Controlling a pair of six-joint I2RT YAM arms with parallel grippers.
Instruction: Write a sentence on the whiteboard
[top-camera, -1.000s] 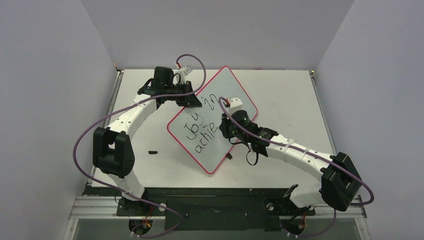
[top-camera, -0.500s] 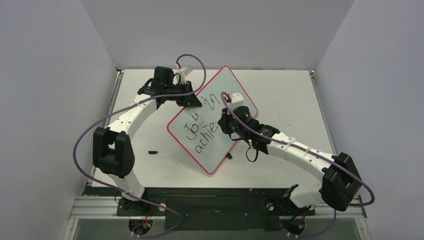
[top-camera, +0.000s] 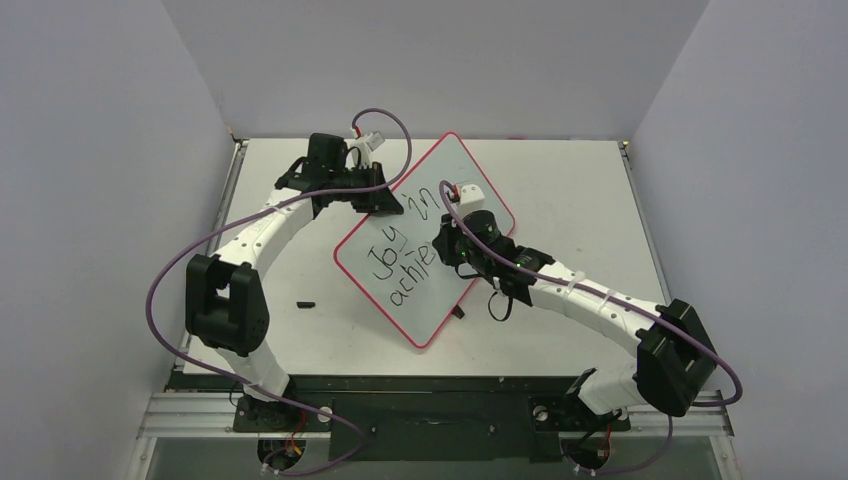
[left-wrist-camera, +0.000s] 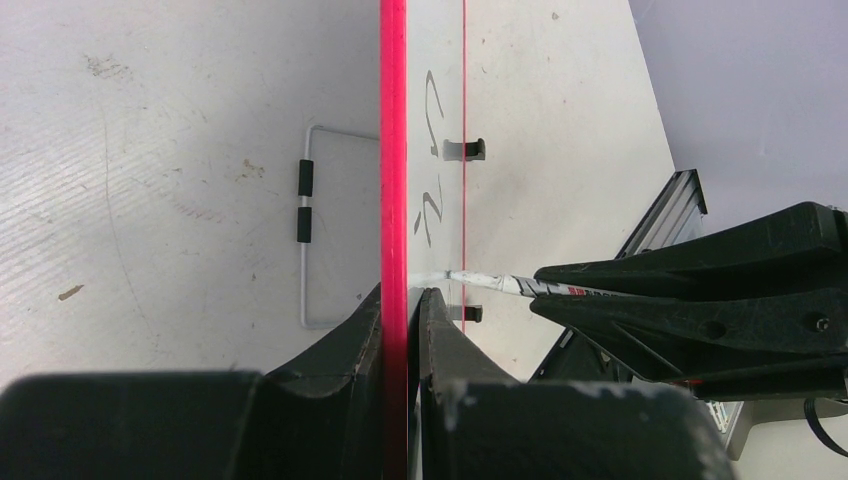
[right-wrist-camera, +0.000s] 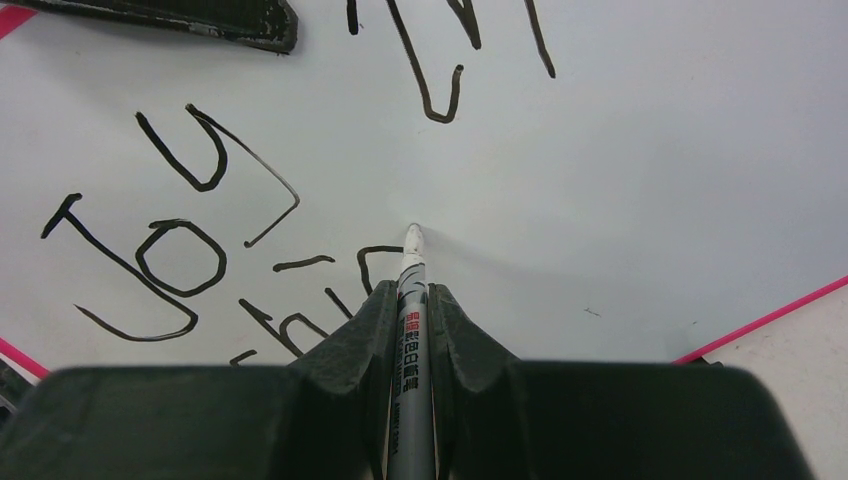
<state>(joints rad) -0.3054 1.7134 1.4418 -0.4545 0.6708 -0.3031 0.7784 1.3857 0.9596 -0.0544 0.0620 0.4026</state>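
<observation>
The whiteboard (top-camera: 428, 312), red-rimmed, stands tilted in the middle of the table. The sentence (top-camera: 398, 258) reads "Joy in" over "achie" in black. My left gripper (top-camera: 384, 203) is shut on the board's upper-left rim (left-wrist-camera: 393, 150), one finger on each side (left-wrist-camera: 402, 300). My right gripper (top-camera: 448, 246) is shut on a white marker (right-wrist-camera: 411, 330). The marker tip (right-wrist-camera: 413, 232) touches the board just right of the last letter. "Joy" (right-wrist-camera: 150, 250) shows at the left of the right wrist view. The marker (left-wrist-camera: 490, 281) also shows in the left wrist view.
A small black cap (top-camera: 306, 303) lies on the table left of the board. A wire stand (left-wrist-camera: 304, 230) sits behind the board, and a black foot (top-camera: 458, 313) shows at its lower right edge. Grey walls enclose the table on three sides.
My right gripper has shifted a little up and left along the board with the marker. The left arm and the board have not moved.
</observation>
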